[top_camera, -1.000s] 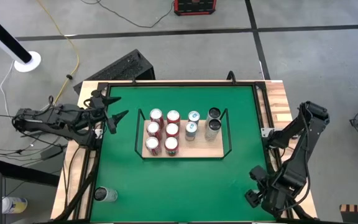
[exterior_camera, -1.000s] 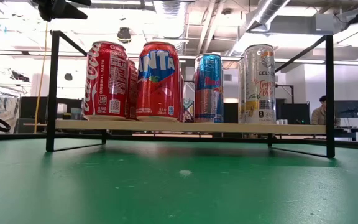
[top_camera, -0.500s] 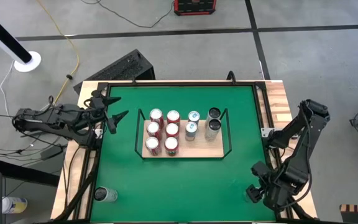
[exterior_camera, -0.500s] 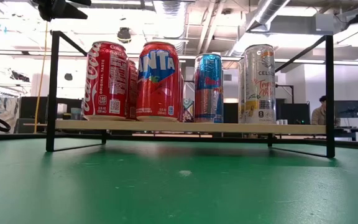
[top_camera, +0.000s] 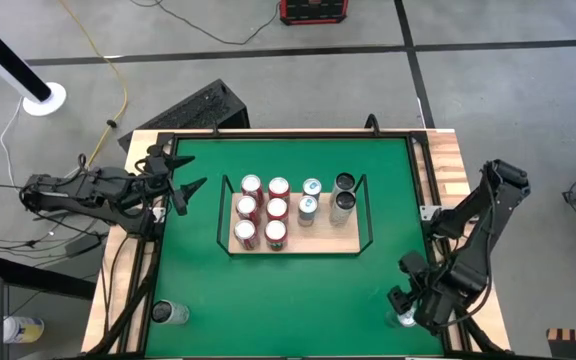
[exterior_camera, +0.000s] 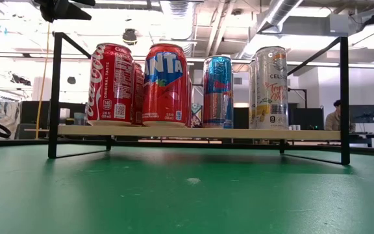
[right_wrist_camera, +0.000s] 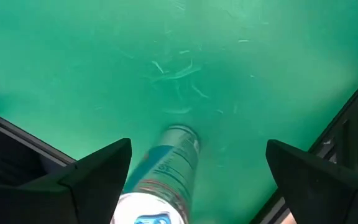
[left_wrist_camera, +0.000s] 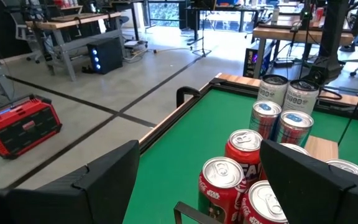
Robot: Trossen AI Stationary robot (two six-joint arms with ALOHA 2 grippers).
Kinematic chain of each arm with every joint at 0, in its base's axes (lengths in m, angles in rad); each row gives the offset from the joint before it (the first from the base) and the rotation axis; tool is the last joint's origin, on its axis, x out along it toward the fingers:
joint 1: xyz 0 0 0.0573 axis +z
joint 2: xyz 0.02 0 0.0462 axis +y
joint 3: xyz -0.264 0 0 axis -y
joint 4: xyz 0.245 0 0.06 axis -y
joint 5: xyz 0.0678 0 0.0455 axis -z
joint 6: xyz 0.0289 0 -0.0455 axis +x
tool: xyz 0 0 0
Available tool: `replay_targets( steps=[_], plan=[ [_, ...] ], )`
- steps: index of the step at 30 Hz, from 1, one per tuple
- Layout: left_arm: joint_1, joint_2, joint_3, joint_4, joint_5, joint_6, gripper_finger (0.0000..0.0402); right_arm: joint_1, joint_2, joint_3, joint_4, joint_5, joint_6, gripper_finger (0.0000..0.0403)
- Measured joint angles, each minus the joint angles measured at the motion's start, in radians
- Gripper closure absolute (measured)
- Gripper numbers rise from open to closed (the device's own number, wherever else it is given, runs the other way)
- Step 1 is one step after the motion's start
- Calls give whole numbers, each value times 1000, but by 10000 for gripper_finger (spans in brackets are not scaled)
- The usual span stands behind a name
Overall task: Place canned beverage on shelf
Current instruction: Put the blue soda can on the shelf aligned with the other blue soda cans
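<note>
The shelf (top_camera: pixel 318 243), a light-wood board with black wire rails, stands mid-table and carries several upright cans (top_camera: pixel 276 210); the low view shows the board (exterior_camera: pixel 193 132) raised on its rails. A silver-and-blue can (right_wrist_camera: pixel 166 168) stands upright on the green table near its near right corner (top_camera: pixel 405 319). My right gripper (right_wrist_camera: pixel 197 180) hangs open above this can, pointing almost straight down, with its fingers apart on either side and clear of it. My left gripper (top_camera: pixel 190 172) waits open at the table's left edge, level, facing the shelf (left_wrist_camera: pixel 319 146).
Another can (top_camera: pixel 171 313) stands at the table's near left corner. Black frame rails (top_camera: pixel 416 190) and wooden edges (top_camera: pixel 448 165) border the green top. Open green surface lies between the shelf and the near edge. A black box (top_camera: pixel 193 108) lies on the floor beyond the far left corner.
My right gripper has drifted a little away from the table's near edge, staying open, and the can's top now shows under it in the high view. The shelf, its cans and my left arm have kept still.
</note>
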State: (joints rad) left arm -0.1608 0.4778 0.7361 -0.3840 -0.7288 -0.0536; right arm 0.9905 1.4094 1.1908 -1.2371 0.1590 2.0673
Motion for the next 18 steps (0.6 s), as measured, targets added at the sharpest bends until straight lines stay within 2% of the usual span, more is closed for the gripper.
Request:
replay_targets(
  steps=[8,14,18],
  plan=[
    [0,0,0,0,0,0,81,-17,0,1,153,0,-57,6],
    [0,0,0,-1,0,-1,81,-9,21,2,163,-7,-49,6],
    [0,0,0,-3,0,-4,81,-1,54,2,173,-73,-52,6]
  ],
)
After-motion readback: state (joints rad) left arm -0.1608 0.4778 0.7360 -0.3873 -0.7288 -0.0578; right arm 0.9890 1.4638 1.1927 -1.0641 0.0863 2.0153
